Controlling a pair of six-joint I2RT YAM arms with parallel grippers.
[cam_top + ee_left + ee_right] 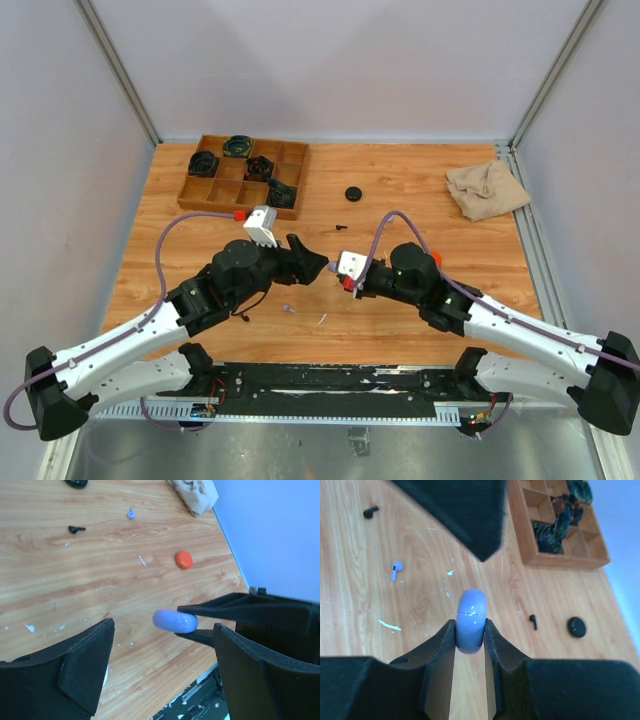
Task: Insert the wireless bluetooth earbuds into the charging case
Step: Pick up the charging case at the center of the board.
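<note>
The task looks to be at an early stage. No earbud sits in any case the views show, and every earbud in sight lies loose on the counter (400, 180), a broad slab of pale, glossy wood grain.

At the far left stands a wooden tray (210, 208) divided into square compartments. Several hold dark bundled items too tangled to identify. At the far right lies a crumpled beige cloth (487, 188), soft and folded.

The 2 arms meet over the middle. The left fingers (85, 665), blocky matte black wedges, are spread wide and grasp nothing. The right fingers (440, 655), slimmer and also matte black, are clenched on the lavender charging case (471, 605). It is a smooth, shiny, rounded pebble held clear of the wood, just beside the left fingers. A fine seam crosses it and the lid appears closed, so opening it is probably the first step left.

An orange-red case (184, 559), glossy and oval, rests on the right half of the counter. A round black case (352, 192) lies farther back, near the middle.

1 lavender earbud (395, 570), a small bulb with a short stem, lies toward the near edge by the left arm. 1 black earbud (533, 621) lies near the black case, and another black earbud (370, 512) lies toward the near left. No orange-red earbud can be picked out. Thin pale slivers (389, 625) dot the wood.
</note>
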